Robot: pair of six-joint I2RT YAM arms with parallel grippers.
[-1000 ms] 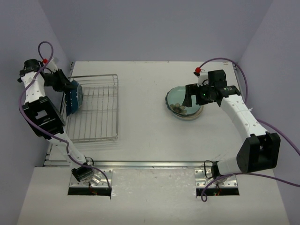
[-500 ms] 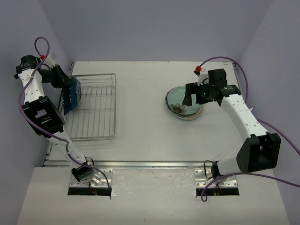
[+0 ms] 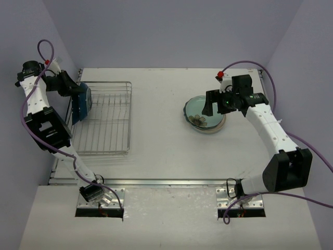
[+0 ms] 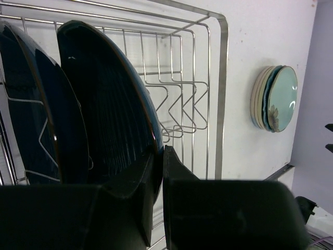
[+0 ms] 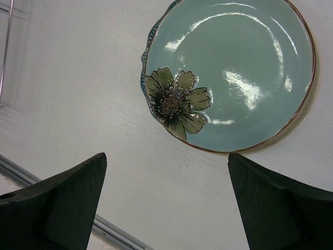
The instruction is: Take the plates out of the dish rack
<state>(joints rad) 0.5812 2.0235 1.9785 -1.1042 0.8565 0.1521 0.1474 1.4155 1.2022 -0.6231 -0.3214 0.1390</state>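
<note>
left claw (image 4: 158,177) has just clenched on a navy plate (image 4: 109,114) in the dish rack (image 4: 223,78), ready for lifting; right claw (image 5: 165,161) released.

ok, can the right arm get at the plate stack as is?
Probably yes: the right tool hangs open over the stack's top plate with nothing between. The left tool is away, shut on a navy plate in the dish rack.

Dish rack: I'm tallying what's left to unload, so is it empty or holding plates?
Not empty: two dark navy plates stand on edge between the dish rack wires; the left tool is shut on one's rim.
</note>
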